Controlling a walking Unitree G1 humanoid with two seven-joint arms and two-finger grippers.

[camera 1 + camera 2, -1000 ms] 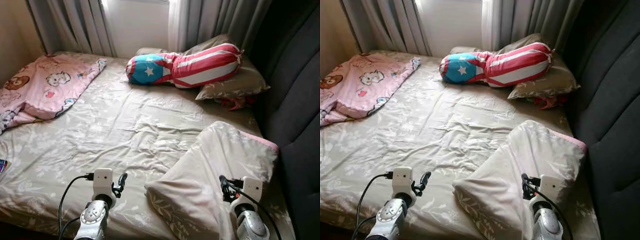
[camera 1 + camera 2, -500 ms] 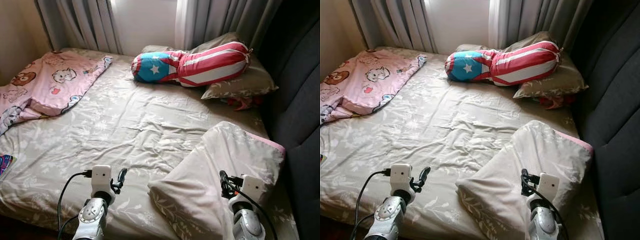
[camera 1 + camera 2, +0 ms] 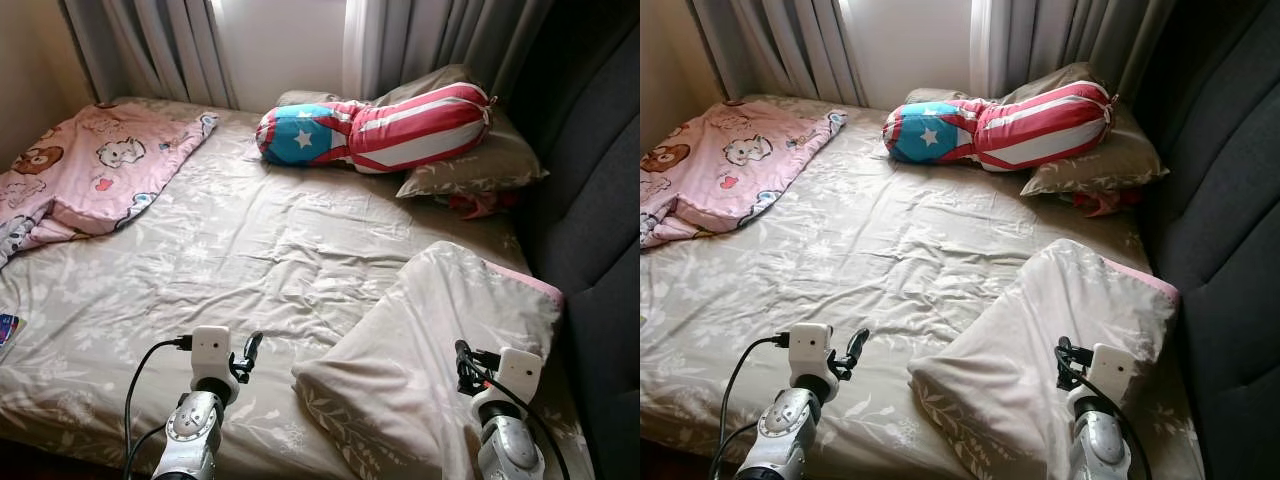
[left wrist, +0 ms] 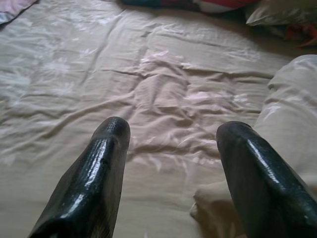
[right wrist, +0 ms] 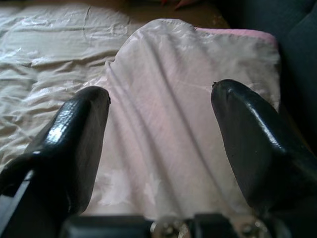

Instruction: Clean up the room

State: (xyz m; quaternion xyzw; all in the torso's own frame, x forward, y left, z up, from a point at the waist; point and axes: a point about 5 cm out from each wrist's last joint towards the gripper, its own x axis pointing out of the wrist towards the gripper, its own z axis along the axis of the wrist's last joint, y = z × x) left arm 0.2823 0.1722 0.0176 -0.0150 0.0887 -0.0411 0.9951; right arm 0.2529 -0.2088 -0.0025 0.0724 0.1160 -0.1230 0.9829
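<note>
Beige pillow (image 3: 430, 360) lies under the right gripper (image 5: 161, 134); left gripper (image 4: 171, 163) beside it, both jaws apart.

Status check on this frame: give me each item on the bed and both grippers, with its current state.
left gripper: open, empty, over the sheet
right gripper: open, empty, over the near pillow
near pillow: lying askew on the bed
striped bolster: resting against the far pillow
pink blanket: rumpled
sheet: wrinkled
</note>
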